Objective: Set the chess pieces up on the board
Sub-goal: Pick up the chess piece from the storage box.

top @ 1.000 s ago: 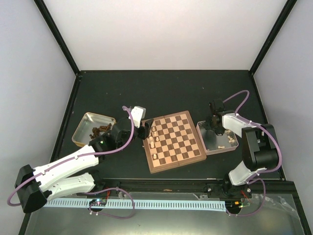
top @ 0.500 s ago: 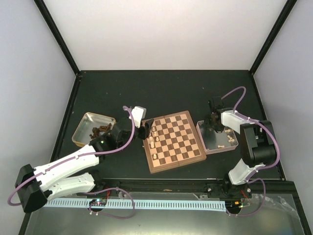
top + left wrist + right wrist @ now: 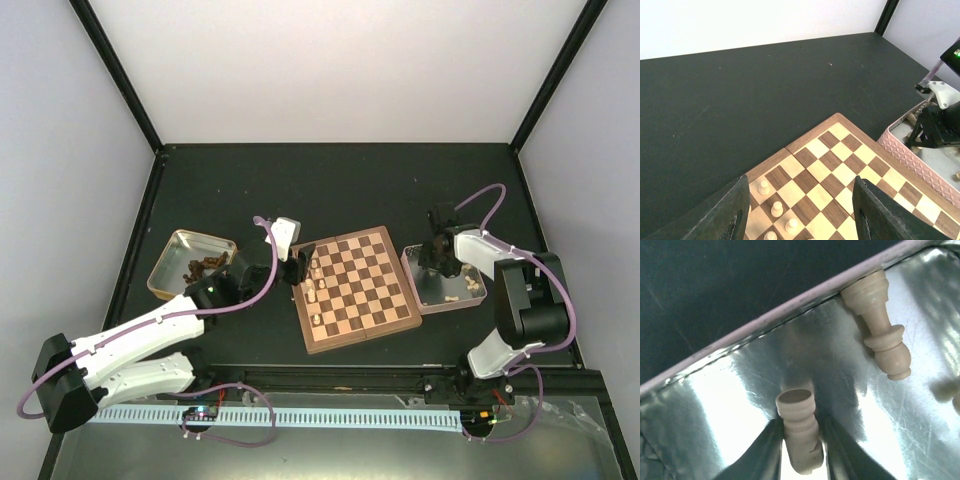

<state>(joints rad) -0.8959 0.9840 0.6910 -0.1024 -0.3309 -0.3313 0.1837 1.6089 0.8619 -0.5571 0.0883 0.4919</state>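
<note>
Chessman (image 3: 799,437) inside right gripper (image 3: 800,422), apparently pinched

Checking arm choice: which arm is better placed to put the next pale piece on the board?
Right. The right gripper is down in the tray, jaws closed on a pale piece. The left gripper hovers open over the board's edge, holding nothing.
</note>
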